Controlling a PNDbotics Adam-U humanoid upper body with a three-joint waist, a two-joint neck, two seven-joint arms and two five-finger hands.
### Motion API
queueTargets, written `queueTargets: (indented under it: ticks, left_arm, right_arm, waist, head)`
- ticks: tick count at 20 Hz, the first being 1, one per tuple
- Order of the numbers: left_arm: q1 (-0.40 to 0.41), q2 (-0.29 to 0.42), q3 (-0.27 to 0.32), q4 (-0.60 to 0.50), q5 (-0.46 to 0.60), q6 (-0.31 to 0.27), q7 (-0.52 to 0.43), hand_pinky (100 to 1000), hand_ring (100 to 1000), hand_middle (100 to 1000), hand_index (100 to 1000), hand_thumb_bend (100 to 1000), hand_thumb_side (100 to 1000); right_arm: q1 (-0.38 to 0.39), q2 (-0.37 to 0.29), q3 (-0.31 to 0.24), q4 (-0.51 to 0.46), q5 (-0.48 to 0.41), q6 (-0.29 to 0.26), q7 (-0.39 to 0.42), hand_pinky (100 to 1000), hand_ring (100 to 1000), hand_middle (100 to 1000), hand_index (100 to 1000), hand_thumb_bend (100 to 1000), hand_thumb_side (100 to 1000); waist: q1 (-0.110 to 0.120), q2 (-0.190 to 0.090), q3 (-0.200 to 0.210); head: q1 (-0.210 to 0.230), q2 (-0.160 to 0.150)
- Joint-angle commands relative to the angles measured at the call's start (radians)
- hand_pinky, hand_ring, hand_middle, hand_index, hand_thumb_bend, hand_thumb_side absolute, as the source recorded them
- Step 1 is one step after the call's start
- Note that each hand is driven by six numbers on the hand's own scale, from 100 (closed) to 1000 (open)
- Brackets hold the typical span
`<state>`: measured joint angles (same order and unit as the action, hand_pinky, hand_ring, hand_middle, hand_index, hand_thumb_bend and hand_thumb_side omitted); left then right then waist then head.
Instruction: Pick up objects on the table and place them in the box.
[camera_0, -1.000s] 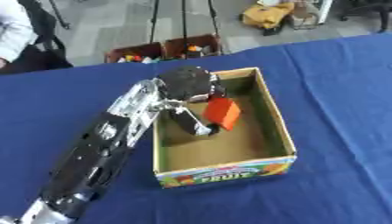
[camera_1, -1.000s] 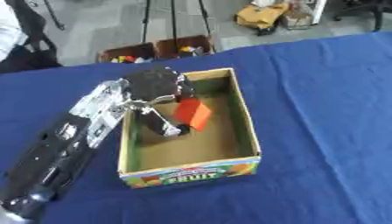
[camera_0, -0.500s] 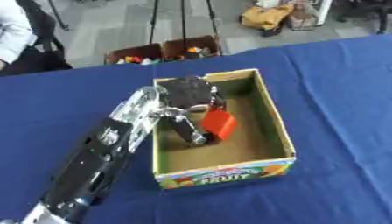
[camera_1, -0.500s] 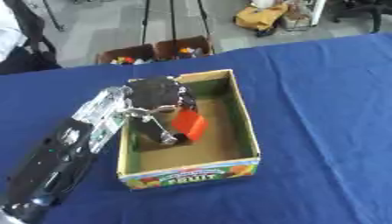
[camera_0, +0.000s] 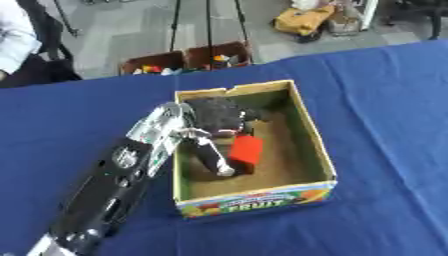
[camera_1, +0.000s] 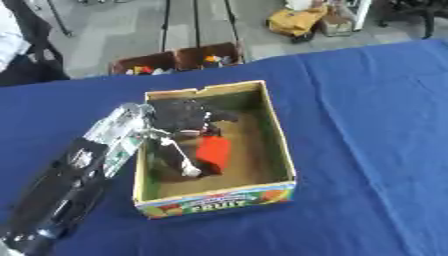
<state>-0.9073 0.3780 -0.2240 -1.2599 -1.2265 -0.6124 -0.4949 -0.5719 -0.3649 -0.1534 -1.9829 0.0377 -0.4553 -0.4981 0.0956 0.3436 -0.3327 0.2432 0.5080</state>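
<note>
A table (camera_0: 376, 90) draped in blue cloth fills the scene, with grey floor beyond its far edge, where two open crates (camera_0: 188, 59) of mixed small items stand side by side. One cardboard box (camera_0: 315, 150), its near wall printed with the word FRUIT, sits open near the table's middle. One robot arm (camera_0: 114, 185), the left, runs up from the lower left corner and over the box's left wall. Its left hand (camera_0: 214, 114) is down inside the box, in the far-left part. One red block (camera_0: 246, 150) stands on the box floor just right of the hand's thumb, which stretches toward the near wall. The thumb lies close beside the block; whether the hand is pinching it or merely alongside cannot be told. The right hand shows in neither view.
</note>
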Motion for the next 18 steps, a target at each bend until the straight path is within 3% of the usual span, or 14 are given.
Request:
queueTargets:
  ticks: [1, 7, 13, 18]
  left_arm:
    - [-0.013, 0.013, 0.022, -0.038, -0.009, -0.037, -0.018, 864, 992, 1000, 1000, 573, 852]
    - [-0.014, 0.031, 0.038, -0.101, 0.000, 0.033, 0.146, 850, 978, 1000, 1000, 503, 844]
    - [-0.011, 0.059, 0.064, -0.178, 0.068, 0.070, 0.158, 831, 958, 997, 1000, 472, 835]
    - [0.024, 0.095, 0.100, -0.289, 0.188, 0.130, 0.162, 788, 924, 954, 1000, 364, 839]
  right_arm:
    - [-0.009, -0.016, -0.006, -0.017, -0.002, 0.001, -0.002, 779, 751, 763, 776, 100, 536]
    - [-0.004, -0.019, -0.006, -0.017, -0.002, 0.001, -0.002, 779, 751, 763, 776, 100, 536]
    - [0.001, -0.022, -0.007, -0.017, -0.001, 0.002, -0.003, 778, 751, 762, 776, 100, 534]
    - [0.009, -0.029, -0.013, -0.017, 0.004, 0.001, -0.010, 777, 750, 760, 776, 100, 530]
  waist:
    - [0.010, -0.004, 0.002]
    - [0.009, -0.010, 0.011]
    - [0.006, -0.018, 0.025]
    - [0.000, -0.027, 0.046]
  head:
    - [-0.004, -0.009]
    - [-0.008, -0.003]
    - [-0.018, 0.000]
    - [-0.040, 0.005]
